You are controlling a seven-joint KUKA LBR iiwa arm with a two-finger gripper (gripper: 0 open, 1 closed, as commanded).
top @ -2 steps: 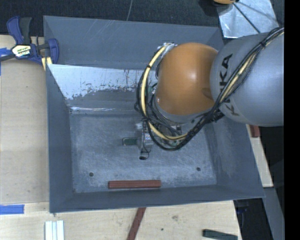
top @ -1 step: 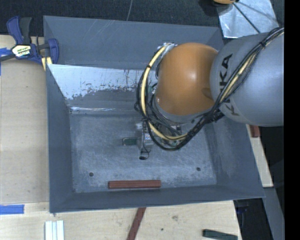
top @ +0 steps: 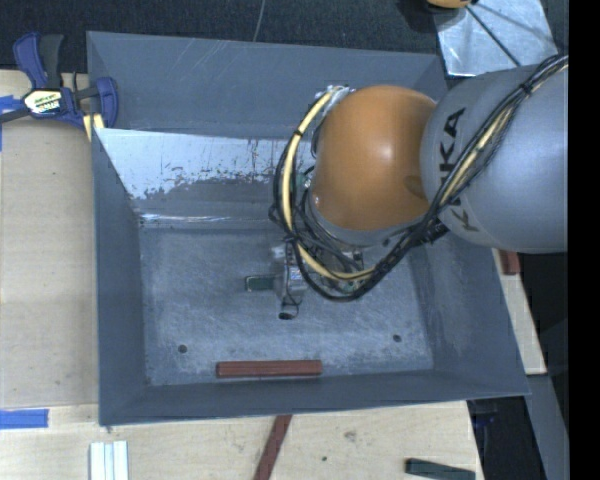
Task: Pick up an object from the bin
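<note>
Entry, standing at the bin. There is one loose thing on the floor: a flat, narrow, reddish-brown bar (top: 268, 369). I cannot say whether it is wood or plastic. It lies flat at the foot of the near wall of the grey metal bin (top: 120, 298), about midway across. Its long axis runs left to right across the camera view, parallel to that wall. Nothing touches it.

The gripper (top: 285, 293) hangs low over the middle of the floor, under the orange domed wrist cover (top: 370, 158) with its loops of yellow and black cable. It is well apart from the bar, on the far-wall side of it. I cannot tell whether the claw is spread or pressed together, because the cover and cables hide most of it. I see nothing pinched in it.

A small dark stub (top: 260, 283) juts out just beside the gripper toward the view's left. It could be a tool part or a loose thing; undetermined.

Judgement: the pick is not yet made. The relation that matters is that the bar lies toward the near wall from the claw, nearly in line with it across the bin. The approach would be a shift toward that wall, with the claw closing across the bar's short width, at right angles to its long axis.

Risk: the bar sits close under the sloping wall, which may foul the claw's near side. It is also thin, so there is little height to grip.
</note>
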